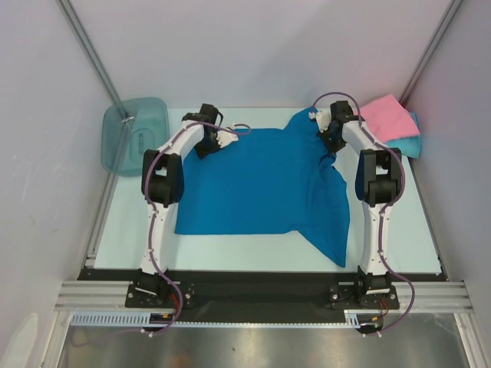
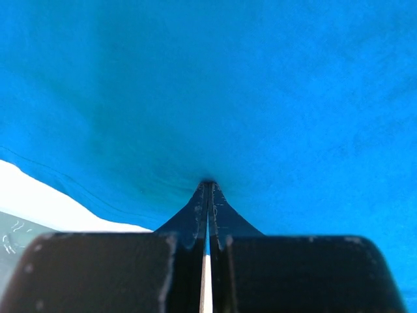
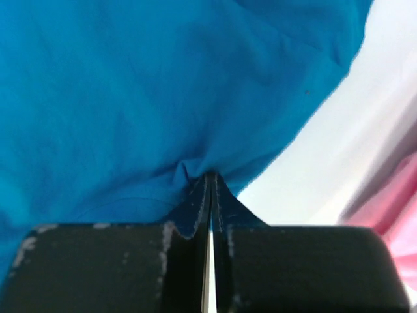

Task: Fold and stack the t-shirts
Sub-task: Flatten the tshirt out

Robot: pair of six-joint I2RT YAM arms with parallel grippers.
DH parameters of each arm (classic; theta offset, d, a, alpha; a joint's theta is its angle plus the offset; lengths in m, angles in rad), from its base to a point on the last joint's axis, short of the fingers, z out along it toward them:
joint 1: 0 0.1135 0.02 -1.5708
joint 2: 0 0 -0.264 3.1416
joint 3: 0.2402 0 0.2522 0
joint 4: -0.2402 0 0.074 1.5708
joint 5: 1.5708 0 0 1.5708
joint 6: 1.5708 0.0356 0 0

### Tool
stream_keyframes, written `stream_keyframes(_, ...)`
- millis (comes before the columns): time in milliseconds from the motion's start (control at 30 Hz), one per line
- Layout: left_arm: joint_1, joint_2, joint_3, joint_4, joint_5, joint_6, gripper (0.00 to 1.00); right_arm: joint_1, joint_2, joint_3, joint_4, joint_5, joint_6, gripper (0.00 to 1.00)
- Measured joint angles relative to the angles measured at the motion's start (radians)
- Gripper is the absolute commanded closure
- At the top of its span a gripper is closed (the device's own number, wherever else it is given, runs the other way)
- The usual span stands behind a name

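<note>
**Deep blue t-shirt (image 1: 253, 184) of soft plain cloth, pinched at its far edge by both grippers**

Nearest the bottom of the overhead view, the two white-and-black arm bases sit on a black strip (image 1: 261, 282) along the near edge of the pale table (image 1: 138, 238). Just beyond it lies the shirt's near hem. The shirt takes up the middle of the table between the two arms. Its left part lies flat and smooth. Its right part is rumpled, and a pointed flap trails toward the lower right of the frame.

Further back, each arm reaches in to the far edge of the cloth. The left gripper (image 2: 208, 187), seen from its own wrist camera, has its dark fingers pressed together with a fold of blue fabric nipped between the tips. A sliver of white table shows at the lower left of that view. The right gripper (image 3: 210, 177) is likewise closed tight on a small pucker of the same shirt, close to its right-hand edge.

At the far end, in the upper right of the overhead view, a folded pink t-shirt (image 1: 386, 115) lies on top of a lighter turquoise t-shirt (image 1: 408, 144), just beside the right arm's wrist. In the upper left corner a translucent teal plastic bin (image 1: 134, 136) sits tilted at the table's edge, apart from the blue cloth.
</note>
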Motion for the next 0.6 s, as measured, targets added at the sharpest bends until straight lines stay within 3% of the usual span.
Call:
stream_keyframes(233,-0.005,0.036,0.055,-0.016,-0.054,-0.013,1.00,-0.003,0.017,0.023,-0.010,0.021,0.001,1.00)
stream_keyframes(600,0.002,0.090,0.110,0.059,-0.194,-0.036,1.00,-0.013,0.071,0.054,0.132,0.225,-0.032,1.00)
